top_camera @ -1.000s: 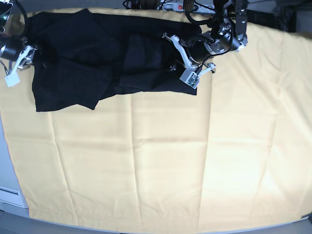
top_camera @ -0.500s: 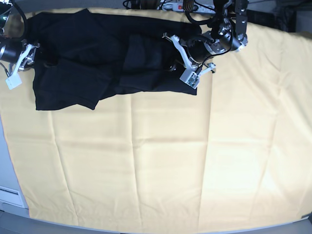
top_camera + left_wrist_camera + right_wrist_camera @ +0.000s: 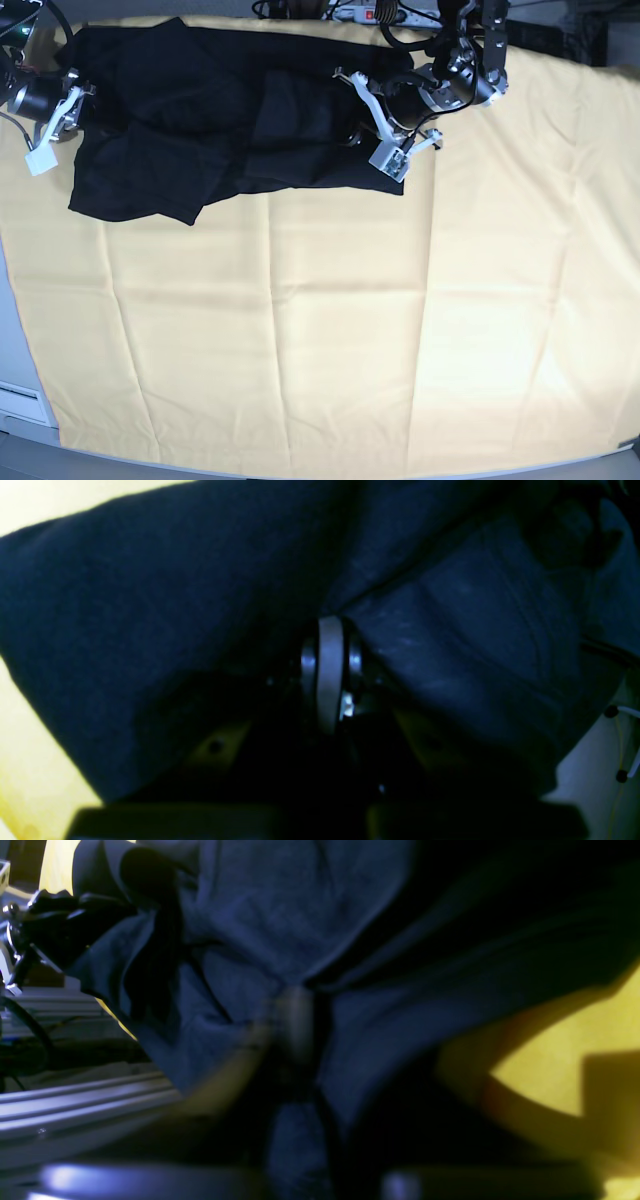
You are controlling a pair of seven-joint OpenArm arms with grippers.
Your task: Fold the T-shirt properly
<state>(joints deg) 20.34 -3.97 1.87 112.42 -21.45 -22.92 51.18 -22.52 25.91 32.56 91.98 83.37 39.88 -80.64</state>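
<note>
Base view: yellow table cloth (image 3: 330,340) over the whole surface, black T-shirt (image 3: 200,120) bunched along the far edge; left gripper (image 3: 392,155) clamped on its right part, right gripper (image 3: 48,150) at its opposite end. Cables (image 3: 400,20) behind.

Left wrist: pinched tight on dark folds (image 3: 450,630).

Right wrist: blurred, apparently nipped on cloth; rails (image 3: 75,1110) alongside.

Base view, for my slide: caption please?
Both pincers grip opposite sides of a crumpled black T-shirt on a yellow cloth.
</note>
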